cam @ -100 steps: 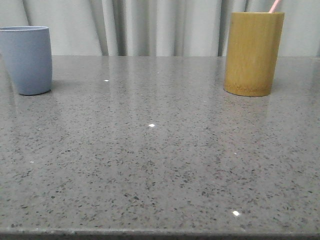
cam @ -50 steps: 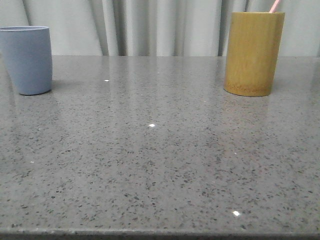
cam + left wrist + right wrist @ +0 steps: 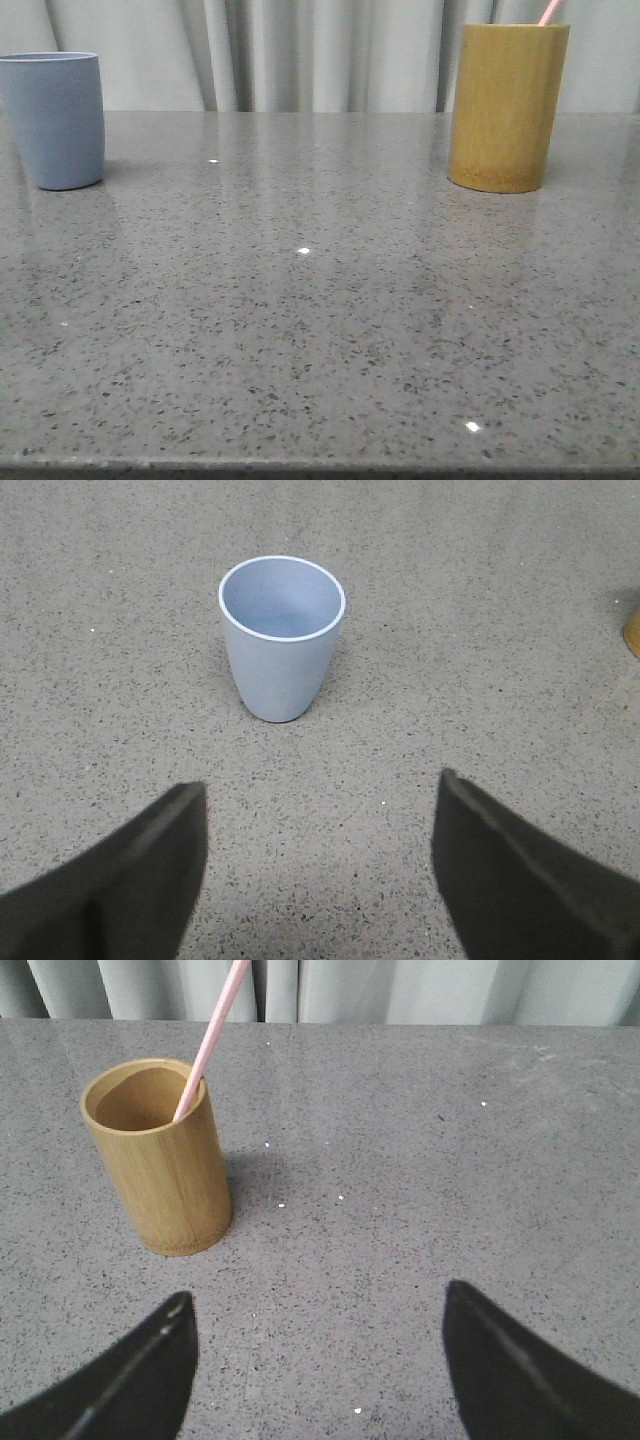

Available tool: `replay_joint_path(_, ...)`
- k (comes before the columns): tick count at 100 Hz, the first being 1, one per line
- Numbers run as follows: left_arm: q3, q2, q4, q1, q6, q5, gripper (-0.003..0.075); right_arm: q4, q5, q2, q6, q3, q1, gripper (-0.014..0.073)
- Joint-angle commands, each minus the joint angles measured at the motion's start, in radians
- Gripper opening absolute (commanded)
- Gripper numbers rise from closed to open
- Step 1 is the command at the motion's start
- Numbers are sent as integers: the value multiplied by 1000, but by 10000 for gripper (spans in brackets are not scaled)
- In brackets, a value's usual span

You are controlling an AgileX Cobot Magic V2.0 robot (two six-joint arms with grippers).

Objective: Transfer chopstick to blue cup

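The blue cup (image 3: 52, 120) stands upright and empty at the table's far left; it also shows in the left wrist view (image 3: 281, 638). A pale pink chopstick (image 3: 549, 12) sticks out of the yellow-brown bamboo cylinder (image 3: 507, 107) at the far right. In the right wrist view the chopstick (image 3: 212, 1038) leans against the bamboo cylinder's (image 3: 160, 1160) rim. My left gripper (image 3: 320, 800) is open and empty, short of the blue cup. My right gripper (image 3: 318, 1305) is open and empty, short of the bamboo cylinder and off to one side of it. Neither gripper shows in the front view.
The grey speckled table (image 3: 320, 300) runs from the front edge back to pale curtains (image 3: 330, 50). An edge of the bamboo cylinder (image 3: 633, 632) shows at the border of the left wrist view.
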Motion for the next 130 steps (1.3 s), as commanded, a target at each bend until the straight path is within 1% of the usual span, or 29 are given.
replay_joint_path(1,-37,4,-22,3,-5,-64,524,-6,-82,9,-7,-35,-5,562)
replay_joint_path(9,-46,11,-22,3,-5,-75,524,-6,-82,9,-7,-35,-5,562)
replay_joint_path(21,-99,81,-18,3,-5,-79,524,-6,-85,9,-7,-35,-5,562)
replay_joint_path(41,-272,310,-18,3,-5,-73,522,-6,-94,9,-7,-35,-5,562)
replay_joint_path(61,-465,552,-7,3,-5,-11,522,-6,-95,9,-7,-35,-5,562)
replay_joint_path(81,-606,720,1,3,-5,37,512,-6,-95,9,-7,-35,-5,562)
replay_joint_path(96,-635,784,59,3,-38,46,512,-6,-90,9,-7,-35,-5,562)
replay_joint_path(114,-635,814,68,3,-46,46,512,-6,-88,9,-7,-35,-5,562)
replay_joint_path(130,-635,840,106,3,-75,48,512,-6,-88,9,-7,-35,-5,562)
